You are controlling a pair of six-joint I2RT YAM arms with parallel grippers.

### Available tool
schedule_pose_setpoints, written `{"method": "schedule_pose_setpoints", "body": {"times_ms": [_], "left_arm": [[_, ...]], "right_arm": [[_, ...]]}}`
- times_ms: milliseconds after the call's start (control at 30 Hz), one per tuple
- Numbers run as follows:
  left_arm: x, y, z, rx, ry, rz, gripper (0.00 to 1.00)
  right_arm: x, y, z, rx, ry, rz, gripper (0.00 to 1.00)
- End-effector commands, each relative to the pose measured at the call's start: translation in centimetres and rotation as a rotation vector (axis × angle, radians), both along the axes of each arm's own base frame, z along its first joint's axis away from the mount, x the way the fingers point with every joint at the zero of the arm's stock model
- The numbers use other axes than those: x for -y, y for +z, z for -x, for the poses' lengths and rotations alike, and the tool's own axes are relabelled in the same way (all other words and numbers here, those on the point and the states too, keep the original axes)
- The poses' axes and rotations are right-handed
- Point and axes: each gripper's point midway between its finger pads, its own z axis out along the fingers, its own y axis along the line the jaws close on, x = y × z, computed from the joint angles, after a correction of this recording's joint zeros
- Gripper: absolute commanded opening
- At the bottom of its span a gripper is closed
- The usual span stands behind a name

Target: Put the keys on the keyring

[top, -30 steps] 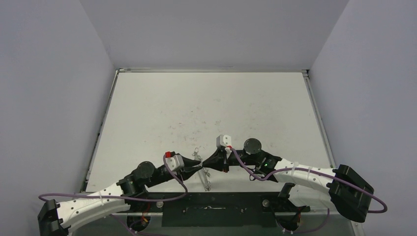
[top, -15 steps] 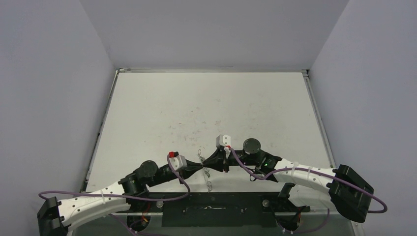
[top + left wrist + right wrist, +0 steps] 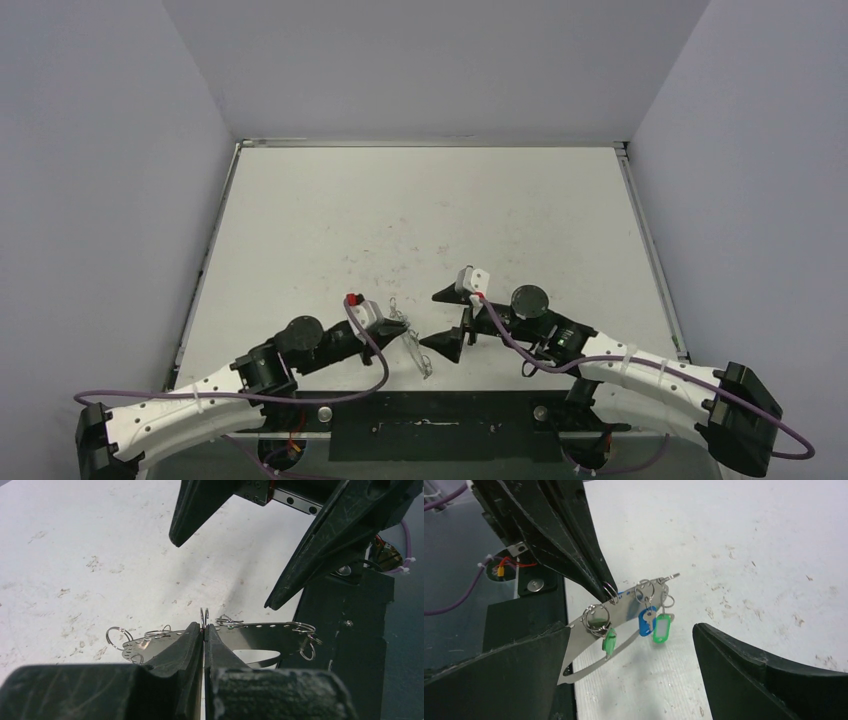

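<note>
A white table (image 3: 420, 190) carries faint dark scuffs (image 3: 395, 250) near its middle. A thin metal rim (image 3: 430, 143) edges its far side. Plain grey walls (image 3: 430, 60) enclose three sides. A black plate (image 3: 450, 440) lies along the near edge.

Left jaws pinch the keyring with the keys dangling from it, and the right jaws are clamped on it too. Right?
No: the right gripper has its jaws wide open, gripping nothing, as the right wrist view shows. The left gripper does pinch the keyring, keys dangling from it.
</note>
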Motion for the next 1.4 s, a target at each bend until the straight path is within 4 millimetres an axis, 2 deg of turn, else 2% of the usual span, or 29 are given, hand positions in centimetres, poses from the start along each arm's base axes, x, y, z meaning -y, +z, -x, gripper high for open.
{"method": "schedule_pose_setpoints", "body": {"times_ms": [0,133,167,333,433,567,667,767,867,1000,1067,1233,1367], "left_arm": [[0.0,3.2,-1.7,-0.015,0.097,0.029,0.00],[0.3,3.5,-3.1,-0.041,0.144,-0.025,0.00],[0.1,2.8,-3.4,-0.059,0.156,-0.064,0.00],[-1.0,2.5,-6.0,-0.120,0.227,-0.102,0.00],[-2.2,2.4,-7.3,-0.161,0.260,-0.090,0.00],[-5.0,2.2,-9.0,-0.206,0.335,-0.071,0.00],[-7.5,2.0,-9.9,-0.229,0.402,-0.070,0.00],[-10.2,2.7,-10.7,-0.225,0.488,-0.067,0.00],[-12.8,3.3,-11.3,-0.214,0.582,-0.082,0.00],[-15.7,2.6,-11.7,-0.228,0.689,-0.109,0.00],[-16.8,2.5,-11.8,-0.215,0.732,-0.108,0.00],[-19.1,2.5,-11.6,-0.184,0.848,-0.116,0.00],[-20.6,2.7,-11.0,-0.165,0.920,-0.126,0.00]], "right_arm": [[0.9,1.5,-2.8,-0.062,-0.181,-0.022,1.00],[1.2,0.8,-3.7,-0.138,-0.254,-0.017,1.00],[1.3,0.6,-4.0,-0.152,-0.277,-0.014,1.00],[2.9,-1.2,-6.8,-0.272,-0.508,0.022,1.00],[3.3,-2.1,-7.3,-0.315,-0.557,0.074,1.00],[3.5,-3.6,-7.5,-0.369,-0.583,0.158,1.00],[2.3,-4.1,-6.7,-0.381,-0.493,0.177,1.00],[1.2,-4.6,-6.0,-0.389,-0.413,0.182,1.00],[0.1,-5.2,-6.0,-0.401,-0.368,0.182,1.00],[-2.2,-6.7,-6.1,-0.444,-0.291,0.211,1.00],[-3.6,-7.8,-6.1,-0.478,-0.246,0.231,0.95],[-8.0,-9.8,-5.5,-0.548,-0.112,0.248,0.71],[-10.7,-11.3,-5.2,-0.547,-0.069,0.249,0.63]]}}
